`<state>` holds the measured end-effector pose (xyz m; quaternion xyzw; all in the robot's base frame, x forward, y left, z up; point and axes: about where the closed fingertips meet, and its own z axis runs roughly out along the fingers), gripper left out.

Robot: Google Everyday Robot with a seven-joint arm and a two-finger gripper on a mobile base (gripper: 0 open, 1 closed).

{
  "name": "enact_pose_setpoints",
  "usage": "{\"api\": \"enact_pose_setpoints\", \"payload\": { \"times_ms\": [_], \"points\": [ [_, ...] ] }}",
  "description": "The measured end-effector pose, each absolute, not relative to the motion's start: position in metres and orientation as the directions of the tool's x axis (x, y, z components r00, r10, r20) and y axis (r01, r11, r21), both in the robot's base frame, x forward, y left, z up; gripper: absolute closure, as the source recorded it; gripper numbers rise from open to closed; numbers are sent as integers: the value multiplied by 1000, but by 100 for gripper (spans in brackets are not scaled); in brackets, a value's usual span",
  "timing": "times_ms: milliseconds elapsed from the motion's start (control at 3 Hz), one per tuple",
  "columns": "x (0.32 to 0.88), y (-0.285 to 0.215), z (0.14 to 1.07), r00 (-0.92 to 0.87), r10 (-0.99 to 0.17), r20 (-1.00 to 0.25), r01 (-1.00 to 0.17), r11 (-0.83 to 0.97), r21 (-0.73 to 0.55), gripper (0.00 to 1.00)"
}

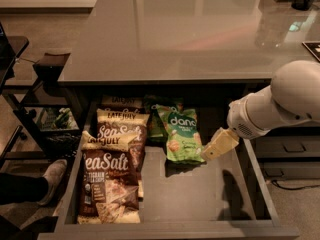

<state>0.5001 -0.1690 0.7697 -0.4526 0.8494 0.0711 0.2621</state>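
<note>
Drawer (165,230): gripper (214,148) beside green bag (181,134), rear bags (153,110) half-hidden.

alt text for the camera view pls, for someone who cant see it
The robot's hand hangs over an open drawer, close beside a green snack bag. Brown sea salt chip bags fill the drawer's left side, under a grey countertop.

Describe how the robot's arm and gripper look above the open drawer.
The arm is a thick, rounded tube in smooth white casing, with a small dotted grille patch near its wrist end. No cables show. The gripper is a pale cream-yellow, blocky piece, over the open grey drawer, beside the green snack bag.
</note>
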Motion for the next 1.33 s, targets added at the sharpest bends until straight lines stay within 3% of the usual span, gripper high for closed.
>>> {"api": "enact_pose_setpoints", "payload": {
  "times_ms": [1333],
  "points": [
    [542,-117,657,-661,-424,-619,-566,823,42,0]
  ]
}}
